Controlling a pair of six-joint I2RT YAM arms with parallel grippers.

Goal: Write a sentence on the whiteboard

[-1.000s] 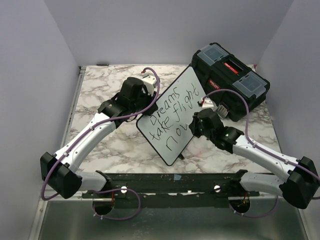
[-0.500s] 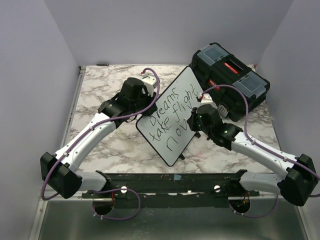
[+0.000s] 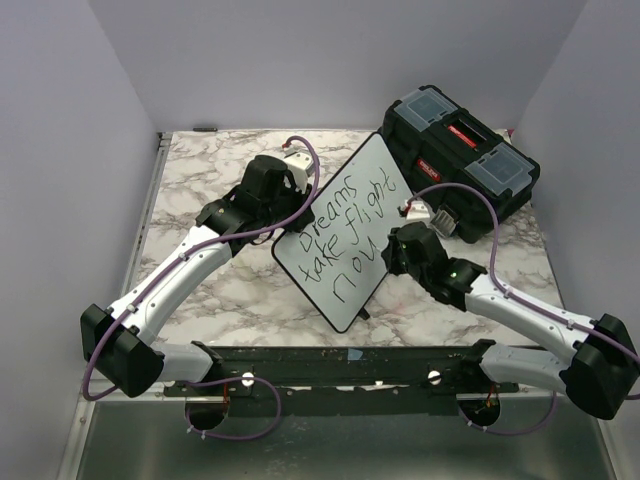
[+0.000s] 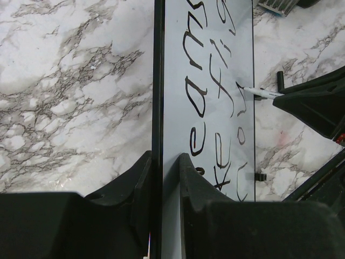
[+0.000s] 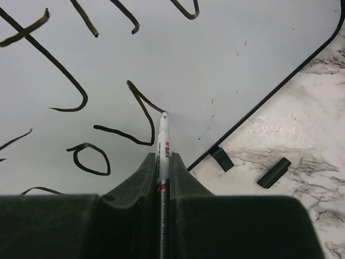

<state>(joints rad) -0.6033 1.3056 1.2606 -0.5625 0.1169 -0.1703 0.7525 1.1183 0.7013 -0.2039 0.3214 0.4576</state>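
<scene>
The whiteboard (image 3: 345,235) stands tilted on its lower edge at the table's middle. My left gripper (image 3: 297,213) is shut on its upper left rim; in the left wrist view the fingers (image 4: 164,157) pinch the black rim beside the board face (image 4: 175,65). The sentence (image 3: 348,215) reads "Dreams take flight", and a third line begun below it reads "nov". My right gripper (image 3: 392,252) is shut on a thin white marker (image 5: 163,141). The marker's tip touches the whiteboard (image 5: 226,48) at the end of the last stroke (image 5: 141,105). The marker (image 4: 264,93) also shows from the left wrist.
A black toolbox (image 3: 460,150) sits at the back right, just behind the board. The small white piece seen between them is part of my right arm. Two short black pieces (image 5: 274,172) lie on the marble by the board's lower corner. Purple walls close in on both sides.
Half a second ago the right gripper with the marker was a little higher and further left on the board; it has come back down to the third line. Left arm and board have not moved.
</scene>
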